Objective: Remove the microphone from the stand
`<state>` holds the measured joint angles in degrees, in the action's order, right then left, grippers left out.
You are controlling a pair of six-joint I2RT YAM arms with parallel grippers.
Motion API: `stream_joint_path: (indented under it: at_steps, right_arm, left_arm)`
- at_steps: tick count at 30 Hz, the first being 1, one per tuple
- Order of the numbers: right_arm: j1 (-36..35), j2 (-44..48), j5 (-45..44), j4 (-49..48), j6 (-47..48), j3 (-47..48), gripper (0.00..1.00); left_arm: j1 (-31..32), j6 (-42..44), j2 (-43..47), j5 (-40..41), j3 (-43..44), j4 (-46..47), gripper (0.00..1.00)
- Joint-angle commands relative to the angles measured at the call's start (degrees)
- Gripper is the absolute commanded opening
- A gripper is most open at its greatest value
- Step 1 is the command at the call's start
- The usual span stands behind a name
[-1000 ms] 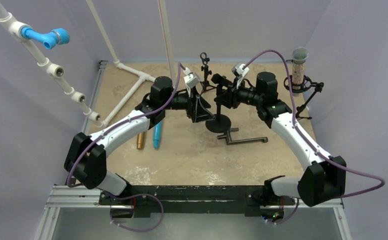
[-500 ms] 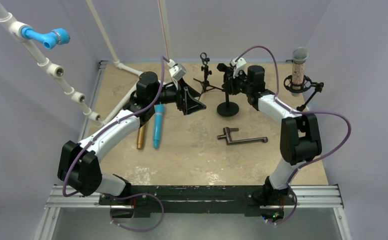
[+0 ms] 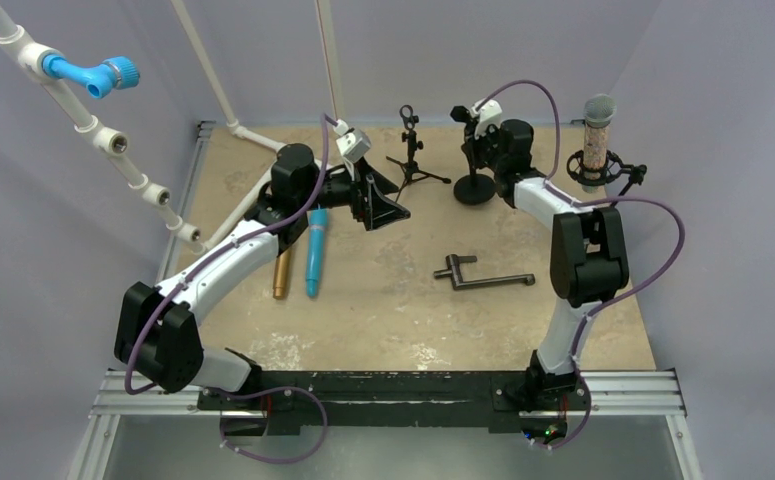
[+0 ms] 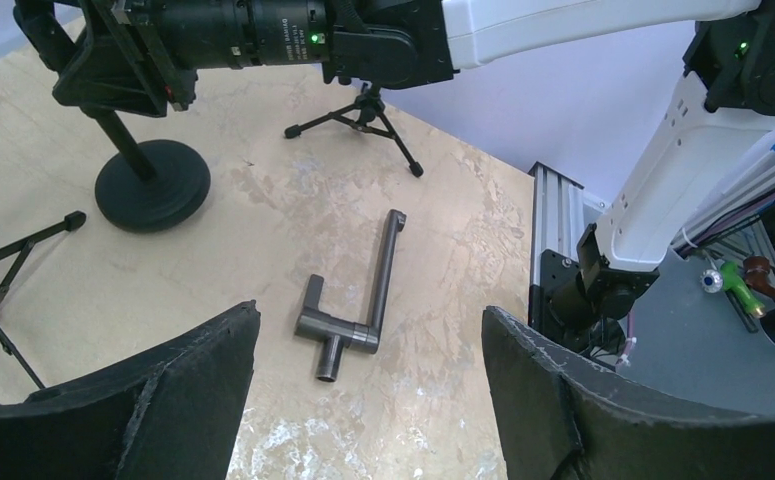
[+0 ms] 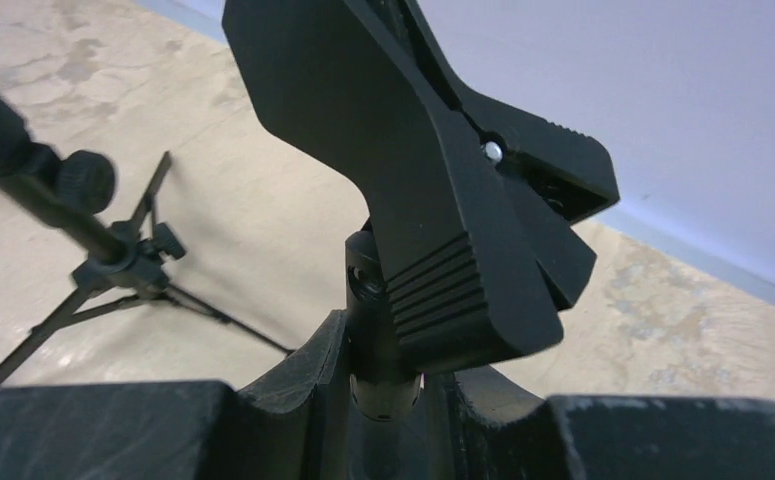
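The right tool (image 5: 388,405) is closed on the round-based stand (image 3: 475,189). Its fingers (image 5: 293,400) pinch the thin black post from both sides, just under the stand's spring clip (image 5: 433,200). The round base appears to sit on the worktop (image 3: 383,320), toward the far edge.

The left tool (image 4: 368,400) is spread wide. It grips nothing and touches nothing, and it hangs above the worktop to the left of the round-based stand, well apart from it.

The microphone (image 3: 597,135) has a grey mesh head and stands upright in a shock-mount stand (image 3: 618,175). It is to the right of the round-based stand, apart from it and close to the side wall. Neither tool touches it.

A small tripod (image 3: 411,160) stands just left of the round-based stand, between it and the left tool. A dark metal lever handle (image 3: 483,275) lies flat, nearer the arm bases than the round-based stand. A blue microphone (image 3: 315,255) and a bronze microphone (image 3: 281,275) lie side by side far to the left of the round-based stand, under the left arm.
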<state>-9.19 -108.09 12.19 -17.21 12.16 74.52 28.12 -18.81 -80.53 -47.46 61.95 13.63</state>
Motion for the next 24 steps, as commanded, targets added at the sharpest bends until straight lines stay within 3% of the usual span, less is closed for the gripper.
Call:
stream_joint_path:
  at_steps: [1,16,24]
  right_arm:
    - [0.60,-1.47,-5.15,-8.79,3.25,2.44,0.00]
    - [1.72,-2.57,-5.59,-11.96,0.66,-4.12,0.00]
    - [1.72,0.45,-6.24,-12.97,-4.58,-11.48,0.15]
  left_arm:
    - [-0.47,1.73,0.64,0.16,-0.34,1.60,0.79]
    - [-0.61,2.02,0.67,0.00,-0.68,1.69,0.79]
    - [-0.61,1.64,1.21,-0.09,-1.13,2.02,0.79]
